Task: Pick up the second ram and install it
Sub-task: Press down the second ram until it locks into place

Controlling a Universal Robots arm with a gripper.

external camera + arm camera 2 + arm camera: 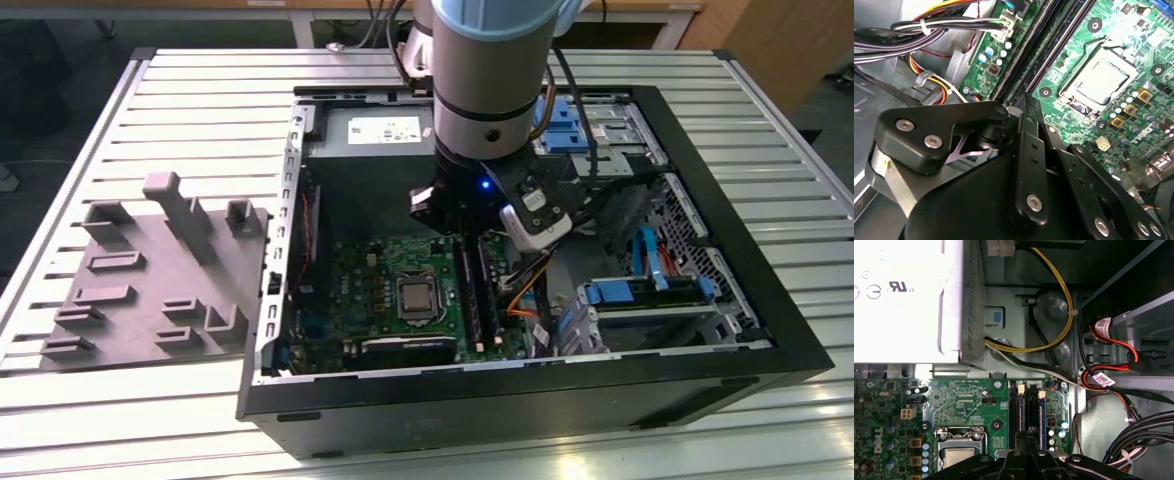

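1. Memory stick [469, 290]: as far as I can judge, the dark strip standing on edge in the slot bank of the green board [374, 265], just at 3 o'clock of the silver chip [418, 296].
2. Long axis: 12 to 6 o'clock in the exterior view, parallel with the slots.
3. My claw [461, 222]: directly over the strip's 12 o'clock end, so the strip runs off toward 6 o'clock. The fingers [1026, 145] are drawn together.
4. Hidden: my own linkage covers the contact point in both wrist views; the tips do not pinch the stick, but I cannot tell whether they press it, nor whether it is fully seated.
5. Surroundings: the open case [534, 395]; the grey tray [134, 290] lies well apart at 9 o'clock.
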